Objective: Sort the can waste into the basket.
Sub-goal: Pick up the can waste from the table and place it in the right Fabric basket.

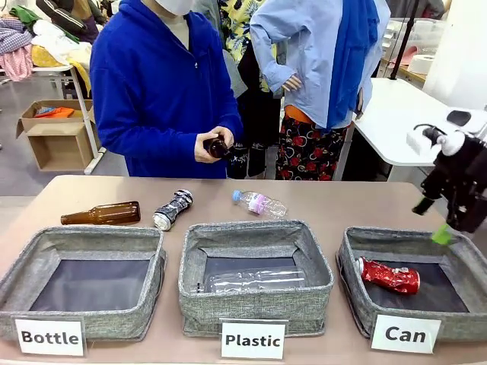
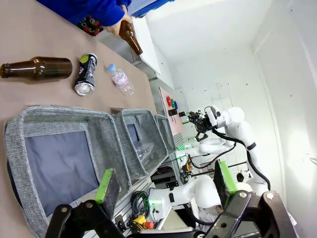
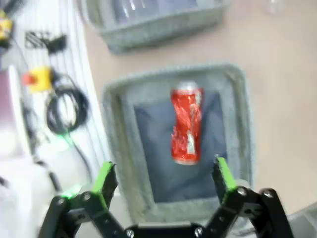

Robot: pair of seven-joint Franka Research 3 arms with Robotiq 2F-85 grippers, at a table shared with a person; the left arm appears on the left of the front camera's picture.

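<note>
My right gripper (image 3: pixel 163 173) hangs above the basket (image 3: pixel 116 129) labelled "Can", which sits at the right end of the table's (image 1: pixel 342 205) near edge. Its fingers are spread wide and there is nothing between them. Directly under it the red can (image 3: pixel 186 125) lies crushed on the basket's dark bottom, nearer the left wall as the front camera shows it. The black-and-silver can (image 1: pixel 173 209) lies on its side on the bare table, just behind the far right corner of the bin labelled "Bottle" (image 1: pixel 84 234), with its open end turned toward the near edge. It lies between a brown bottle (image 1: pixel 103 214), just beside it on the left, and a clear plastic bottle (image 1: pixel 260 203), farther off on the right behind the middle bin (image 1: pixel 251 228). A second clear bottle (image 1: pixel 251 280) lies inside that middle bin, labelled "Plastic". My left gripper (image 2: pixel 164 177) is also fully open and empty, and its camera looks across the "Bottle" bin along the row of bins, with the far edge off to one side. There a person in a blue top stands with another brown bottle (image 1: pixel 218 148) held in one hand (image 1: pixel 205 144).
</note>
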